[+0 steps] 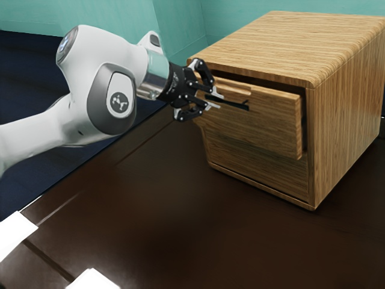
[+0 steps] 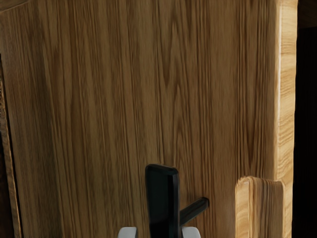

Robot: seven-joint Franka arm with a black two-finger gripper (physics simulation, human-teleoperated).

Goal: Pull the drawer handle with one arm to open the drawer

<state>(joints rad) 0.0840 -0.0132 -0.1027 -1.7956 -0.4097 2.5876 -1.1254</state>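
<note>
Mid-pull, drawer partly out!
The gripper pinches the black handle on the drawer, part-way out of the cabinet toward the arm; next, I reckon, a straight steady pull back.

Cabinet at frame right on table; drawer in its upper half, partway out toward left; handle on drawer front; gripper around handle, arm from left.
</note>
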